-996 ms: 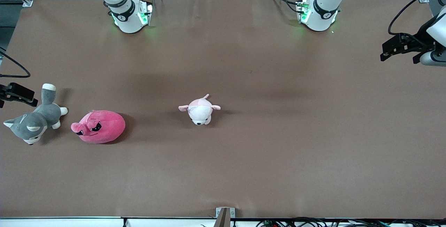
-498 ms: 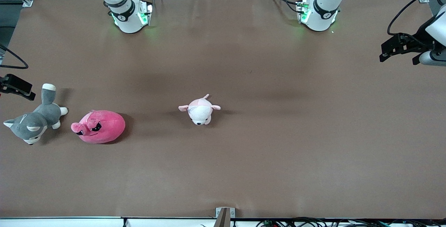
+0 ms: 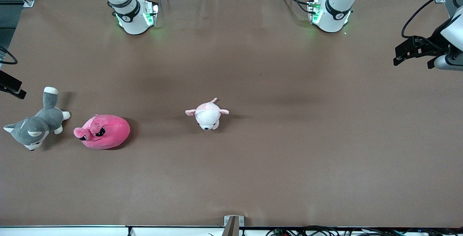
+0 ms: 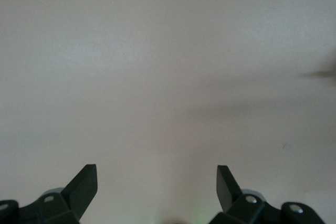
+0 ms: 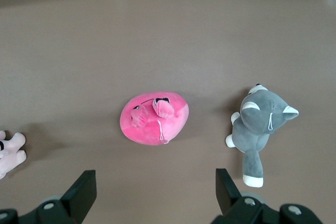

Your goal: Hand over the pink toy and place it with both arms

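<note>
The pink toy (image 3: 103, 131) is a hot-pink blob plush with angry black eyes. It lies on the brown table (image 3: 289, 138) toward the right arm's end, beside the grey dog. It also shows in the right wrist view (image 5: 155, 118). My right gripper (image 5: 156, 187) is open and empty, up over the table's end by the dog; only a black part of it shows in the front view (image 3: 11, 84). My left gripper (image 3: 412, 59) is open and empty in the left wrist view (image 4: 156, 184), up over the left arm's end of the table, over bare table.
A grey-and-white plush dog (image 3: 34, 125) lies beside the pink toy at the right arm's end; it also shows in the right wrist view (image 5: 258, 127). A small pale pink-and-white plush (image 3: 207, 114) lies near the table's middle.
My right gripper has drawn away from the grey dog toward the table's end and higher in the view. My left gripper has barely shifted. The toys have not moved.
</note>
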Tool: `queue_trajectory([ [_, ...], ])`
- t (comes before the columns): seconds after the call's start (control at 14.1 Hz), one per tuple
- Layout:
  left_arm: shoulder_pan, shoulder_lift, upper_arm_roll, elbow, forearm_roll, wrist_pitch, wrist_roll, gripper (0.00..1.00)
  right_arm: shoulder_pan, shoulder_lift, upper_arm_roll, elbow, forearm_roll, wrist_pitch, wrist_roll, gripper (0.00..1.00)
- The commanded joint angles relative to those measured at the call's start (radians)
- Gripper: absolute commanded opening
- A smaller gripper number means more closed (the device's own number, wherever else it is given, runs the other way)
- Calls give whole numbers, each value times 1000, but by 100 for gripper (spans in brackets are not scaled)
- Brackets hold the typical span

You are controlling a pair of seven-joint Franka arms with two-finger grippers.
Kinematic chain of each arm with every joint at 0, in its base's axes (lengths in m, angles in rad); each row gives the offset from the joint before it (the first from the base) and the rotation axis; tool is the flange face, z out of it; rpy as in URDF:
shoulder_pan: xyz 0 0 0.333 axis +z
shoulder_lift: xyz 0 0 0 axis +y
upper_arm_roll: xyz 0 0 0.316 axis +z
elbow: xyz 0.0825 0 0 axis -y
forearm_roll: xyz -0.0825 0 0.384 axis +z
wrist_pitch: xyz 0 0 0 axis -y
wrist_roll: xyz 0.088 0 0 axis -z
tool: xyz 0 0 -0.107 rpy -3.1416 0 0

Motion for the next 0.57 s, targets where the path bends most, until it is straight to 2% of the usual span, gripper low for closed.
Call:
queue_trajectory([
  [0.0, 5, 5, -3, 22, 0, -17, 0, 100, -8, -92, 13, -130, 3, 23, 0, 100],
  [0.14, 8, 6, -1, 22, 0, -17, 0, 100, -8, -125, 12, -184, 3, 35, -4, 100],
  [0.36, 8, 6, -1, 22, 0, -17, 0, 100, -8, -245, 12, -371, 1, 156, -4, 100],
  [0.5, 8, 6, -1, 22, 0, -17, 0, 100, -8, -276, 13, -409, 1, 161, -2, 100],
])
